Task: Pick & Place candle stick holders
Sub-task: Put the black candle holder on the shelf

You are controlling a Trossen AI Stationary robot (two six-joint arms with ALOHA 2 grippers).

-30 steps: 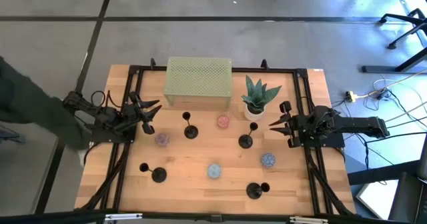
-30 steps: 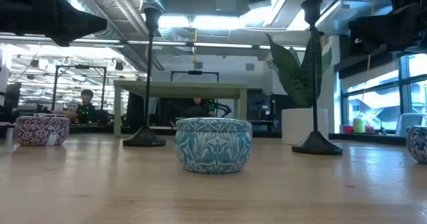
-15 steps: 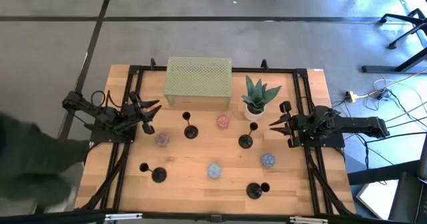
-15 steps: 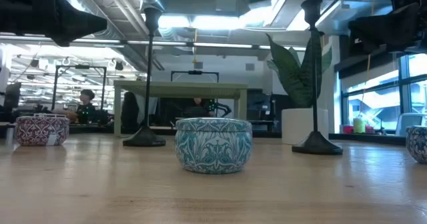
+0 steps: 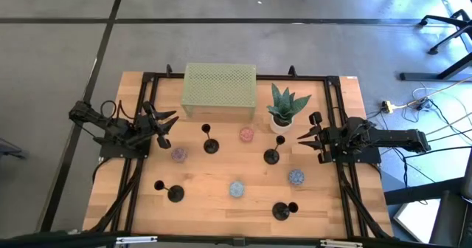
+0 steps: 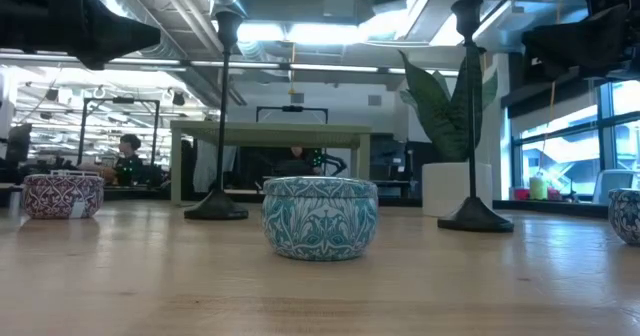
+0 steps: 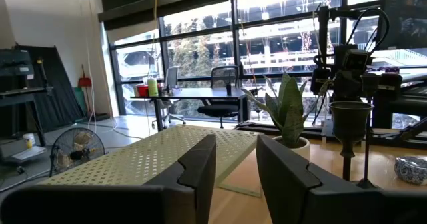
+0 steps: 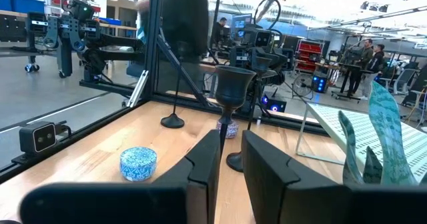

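High view: four candle stick holders upright mid-frame, at [image 5: 210,145], [image 5: 271,156], [image 5: 174,193] and [image 5: 280,210]. Left gripper [image 5: 164,127] at left edge and right gripper [image 5: 304,137] at right edge are both slightly open, empty.

Low view: two holders' thin stems [image 6: 224,116] look rigid and top-heavy.

Right wrist view: nearest holder's cup [image 8: 233,85] sits just ahead; best gripped low on the stem.

Wooden table [image 5: 214,176], 4 candle stick holders [image 5: 211,145], 4 tins [image 5: 236,189], plant [image 5: 283,108], box [image 5: 219,91]

We note two matte black jointed arms; left gripper [image 5: 164,128] and right gripper [image 5: 305,137] carry dark, blunt two-finger jaws.
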